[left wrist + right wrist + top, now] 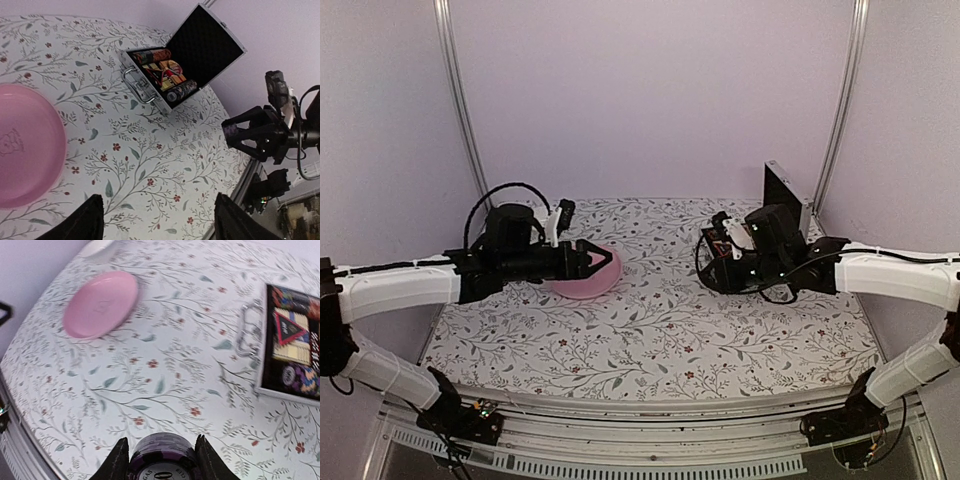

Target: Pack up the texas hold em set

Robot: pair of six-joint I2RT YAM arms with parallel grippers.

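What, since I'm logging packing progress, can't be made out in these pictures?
Top view: most of the case body and contents, hidden behind the right arm; only the lid and a corner with some contents show.
Right wrist view: the chip stack held in the right end effector is cut off by the bottom edge; height and lettering unclear.
Same view: the case's far side, past the right edge.
Left wrist view: chip counts in the case, too small.

Pink plate (582,285) at 9 o'clock on the floral table (650,345). Left gripper (608,262) is over its right rim, fingers spread. Silver case (781,186) at 2 o'clock, lid upright. Right gripper (716,255) is just in front of it, pointing toward 9.
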